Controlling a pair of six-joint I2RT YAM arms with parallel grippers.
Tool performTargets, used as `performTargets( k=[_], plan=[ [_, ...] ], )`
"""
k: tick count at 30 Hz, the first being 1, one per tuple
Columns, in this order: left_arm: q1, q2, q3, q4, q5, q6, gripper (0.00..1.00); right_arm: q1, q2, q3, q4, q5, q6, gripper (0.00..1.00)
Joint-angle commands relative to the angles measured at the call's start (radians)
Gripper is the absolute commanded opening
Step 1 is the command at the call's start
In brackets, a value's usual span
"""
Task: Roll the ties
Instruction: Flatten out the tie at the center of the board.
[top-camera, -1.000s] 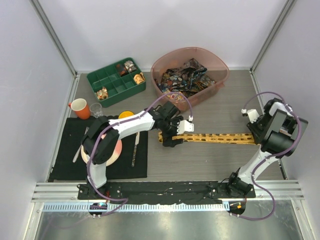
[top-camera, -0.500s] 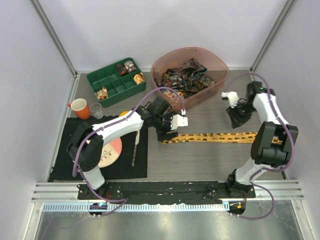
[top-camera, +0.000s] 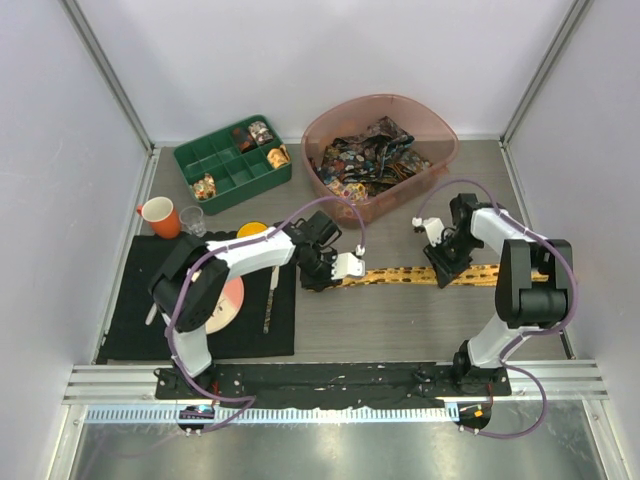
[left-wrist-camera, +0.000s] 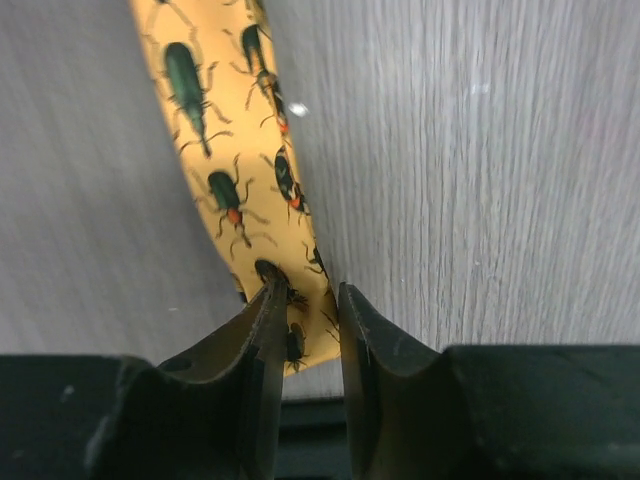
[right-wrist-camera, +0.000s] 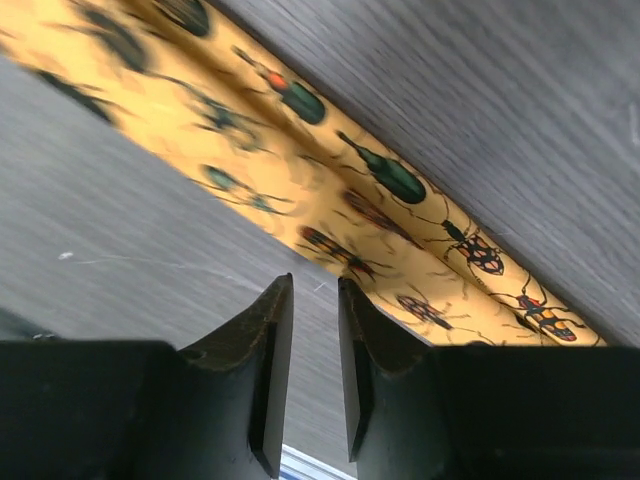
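A yellow tie (top-camera: 400, 274) printed with beetles lies flat across the table, running left to right. My left gripper (top-camera: 333, 268) sits at its left end. In the left wrist view the jaws (left-wrist-camera: 305, 290) stand close together with the narrow end of the tie (left-wrist-camera: 215, 150) pinched between them. My right gripper (top-camera: 447, 262) hovers low over the tie's middle. In the right wrist view its fingers (right-wrist-camera: 315, 283) are a narrow gap apart with only bare table between them, and the tie (right-wrist-camera: 300, 170) passes just beyond the tips. Several dark printed ties (top-camera: 370, 155) fill the pink bin.
The pink bin (top-camera: 440, 130) stands at the back centre and a green compartment tray (top-camera: 225, 165) at the back left. An orange mug (top-camera: 158, 215), a small glass (top-camera: 192, 220), a black mat (top-camera: 130, 310) with a plate (top-camera: 225, 300) and cutlery (top-camera: 272, 300) occupy the left.
My left gripper's jaws have closed in on the tie's left end. The right arm has swung in from the far right and come down over the tie's middle.
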Motion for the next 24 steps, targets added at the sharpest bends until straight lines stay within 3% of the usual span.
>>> performTargets(
  k=[1, 4, 9, 15, 19, 24],
  plan=[
    [-0.002, 0.025, -0.007, -0.041, -0.019, 0.058, 0.29, -0.013, 0.012, -0.05, 0.079, 0.118, -0.009, 0.29],
    [-0.016, 0.033, 0.002, -0.027, 0.001, 0.049, 0.32, -0.048, 0.014, -0.069, 0.076, 0.141, -0.033, 0.29],
    [-0.053, 0.053, 0.057, 0.017, 0.025, -0.001, 0.46, -0.167, 0.023, -0.058, 0.045, 0.153, -0.13, 0.29],
    [-0.053, 0.034, 0.109, 0.011, 0.036, -0.018, 0.54, -0.277, 0.003, 0.089, -0.156, -0.003, -0.22, 0.3],
    [-0.039, -0.056, 0.093, 0.028, 0.056, -0.037, 0.66, -0.276, -0.038, 0.172, -0.237, -0.126, -0.193, 0.33],
    [0.001, -0.238, 0.024, 0.126, 0.07, -0.113, 0.82, -0.195, -0.006, 0.184, -0.149, -0.148, -0.05, 0.34]
  ],
)
